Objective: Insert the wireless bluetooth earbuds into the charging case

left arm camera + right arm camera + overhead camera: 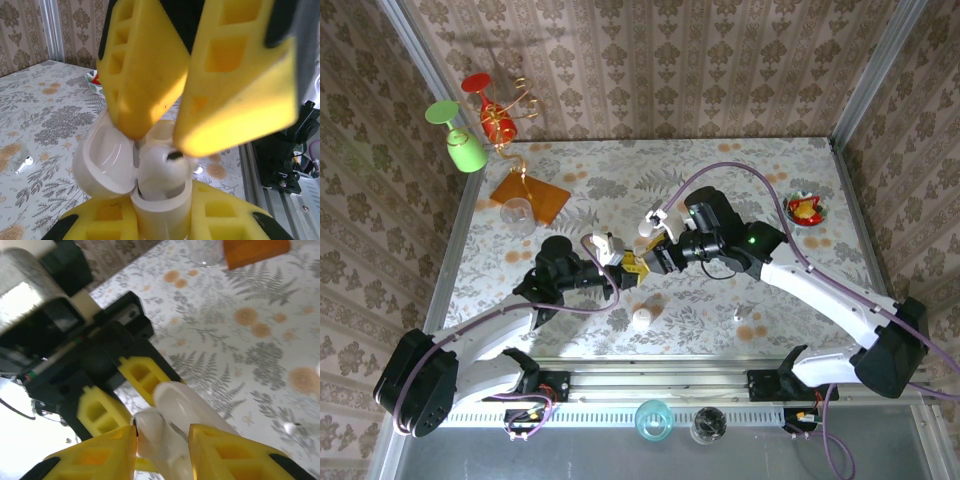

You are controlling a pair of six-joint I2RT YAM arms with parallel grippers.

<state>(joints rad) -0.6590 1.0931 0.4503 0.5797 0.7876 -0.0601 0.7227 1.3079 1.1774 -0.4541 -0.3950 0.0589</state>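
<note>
firmly clamped case, an earbud at its socket

the left gripper [160,215] was closed on the white charging case [156,200]. its yellow fingers [100,220] pressed the case body from both sides, and the lid [107,160] was hinged open to one side. the right gripper [162,436] stood above it with its jaws only narrowly apart. its tips touched a white earbud [161,171] that sat in the mouth of the case. whether they were pinching it or merely resting on it could not be told.

from the left wrist, a second earbud [24,164] lay on the flowered table [45,110], well apart from the case. from above, both grippers met over the middle of the table. a small white round object lay nearer the arm bases, and a red-and-white bowl [806,210] sat far off to the right.
</note>
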